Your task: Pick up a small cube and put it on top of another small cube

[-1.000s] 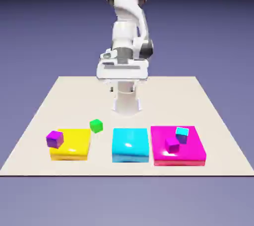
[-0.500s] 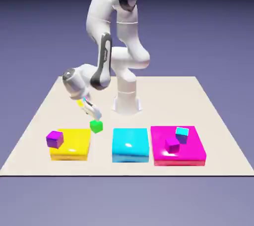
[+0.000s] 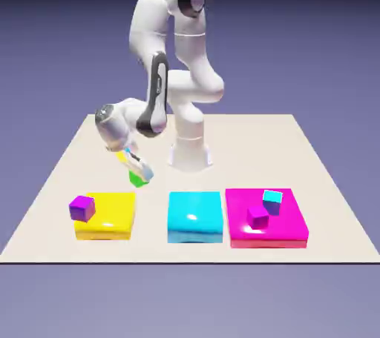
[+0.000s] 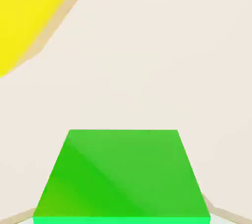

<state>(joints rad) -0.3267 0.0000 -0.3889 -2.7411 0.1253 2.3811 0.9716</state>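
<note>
Slabs line the front of the counter (image 3: 245, 144), so use the wide cyan slab (image 3: 195, 215) as your landmark in the exterior view. Just to its right you have the larger magenta slab (image 3: 289, 233), and on its left, across a gap, the yellow slab (image 3: 107, 218). To the right of the cyan slab, you can see the small magenta cube (image 3: 257, 217) over the magenta slab, with the small cyan cube (image 3: 272, 199) just behind it and a little farther right. Well to the left of the cyan slab, the small purple cube (image 3: 82, 208) overlaps the yellow slab's left edge in your view; you cannot tell how it is supported.

Farther back, behind and to the left of the cyan slab, you find the green cube (image 3: 136, 179), partly hidden by the gripper (image 3: 140, 174). Your gripper is closed on it, with its fingers about the cube's width apart. You cannot tell from these views whether the cube's underside touches the counter. In the hand view, the cube sits large at the bottom, covering the fingertips, while the yellow slab fills the upper left corner.

Farthest from you, behind the cyan slab, stands the robot's base (image 3: 190, 155), and the white arm (image 3: 148, 29) bends over toward the exterior view's left, its hand tilted.
</note>
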